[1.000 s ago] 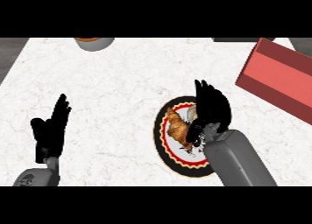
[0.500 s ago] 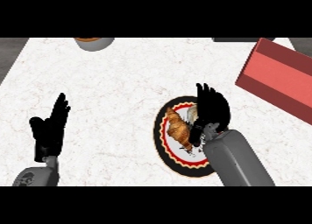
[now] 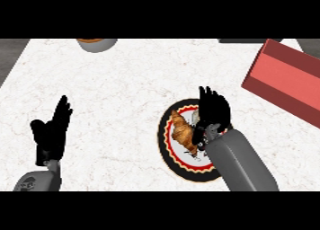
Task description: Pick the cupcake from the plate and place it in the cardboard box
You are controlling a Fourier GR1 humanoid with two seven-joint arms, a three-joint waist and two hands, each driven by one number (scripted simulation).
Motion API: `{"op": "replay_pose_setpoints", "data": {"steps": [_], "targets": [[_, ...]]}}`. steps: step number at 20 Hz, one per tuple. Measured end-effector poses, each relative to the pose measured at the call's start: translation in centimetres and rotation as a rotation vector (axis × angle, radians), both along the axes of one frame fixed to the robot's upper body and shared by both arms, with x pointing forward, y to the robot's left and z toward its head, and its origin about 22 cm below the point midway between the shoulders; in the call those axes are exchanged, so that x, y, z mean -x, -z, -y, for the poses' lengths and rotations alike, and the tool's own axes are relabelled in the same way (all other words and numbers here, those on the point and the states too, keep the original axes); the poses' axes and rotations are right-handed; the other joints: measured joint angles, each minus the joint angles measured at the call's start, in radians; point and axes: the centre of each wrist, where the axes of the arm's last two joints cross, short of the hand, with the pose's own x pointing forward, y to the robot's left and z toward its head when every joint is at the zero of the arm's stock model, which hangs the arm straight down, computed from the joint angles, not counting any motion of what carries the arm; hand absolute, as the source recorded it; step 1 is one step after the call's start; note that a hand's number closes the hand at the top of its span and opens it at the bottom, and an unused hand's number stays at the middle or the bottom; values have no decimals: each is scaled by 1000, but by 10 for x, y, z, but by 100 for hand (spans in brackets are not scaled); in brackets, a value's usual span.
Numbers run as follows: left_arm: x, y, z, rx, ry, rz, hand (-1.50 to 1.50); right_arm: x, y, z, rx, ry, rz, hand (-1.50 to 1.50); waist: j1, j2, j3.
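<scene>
Moved: almost nothing. The right hand (image 3: 214, 110) sits over the same far-right part of the plate (image 3: 182, 170) as in both earlier pictures, its forearm on the same line from the lower edge.
Unmoved: the cupcake (image 3: 182, 132), the plate and the red box (image 3: 289, 81) all lie where they were.
Right hand fingers: stretched out and a little fanned, pointing away from the robot. They are not wrapped round anything. Whether the thumb touches the cupcake is hidden under the hand.
Left hand: the left hand (image 3: 53, 130) rests at the lower left of the counter (image 3: 123, 81), fingers straight and upright, holding nothing.
Cupcake: on the plate, mostly hidden under the right hand, right of the croissant. It shows only as a pale bit beside the hand; the long golden-brown baked piece is a separate croissant.
Box: at the counter's far right, well apart from the plate, red-sided, tilted across the corner.
Also there: a grey bowl (image 3: 96, 44) with something orange in it, at the far edge.
Meaning for the task: the stillness suggests the hand is settled at the pick-up spot, with the grasp not yet made. Closing on the cupcake, the lift and the carry to the box all remain.
Risk: closing from this side could nudge the cupcake leftward across the plate rather than catch it.
</scene>
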Motion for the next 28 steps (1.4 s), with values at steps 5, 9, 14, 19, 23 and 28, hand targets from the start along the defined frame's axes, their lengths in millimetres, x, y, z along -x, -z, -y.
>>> {"op": "replay_pose_setpoints", "data": {"steps": [5,9,14,19,23,28], "targets": [[2,-2,4,1,-1,-1,0,-5,8,9,-6,7,-1,-150,-1,0,0],[1,1,-4,0,-4,0,0,-11,18,11,-7,1,4,-150,-1,-1,0],[3,2,1,5,1,-2,0,-18,31,14,-10,-20,9,150,-1,-4,-3],[0,1,-1,-5,4,3,0,-21,35,10,0,-94,90,150,0,-4,-4],[1,1,2,-4,5,-3,0,-21,37,9,12,-114,142,150,-2,-5,-4],[2,3,-3,-7,-9,-4,0,-4,42,31,6,-149,142,150,-10,-6,-3]]}}
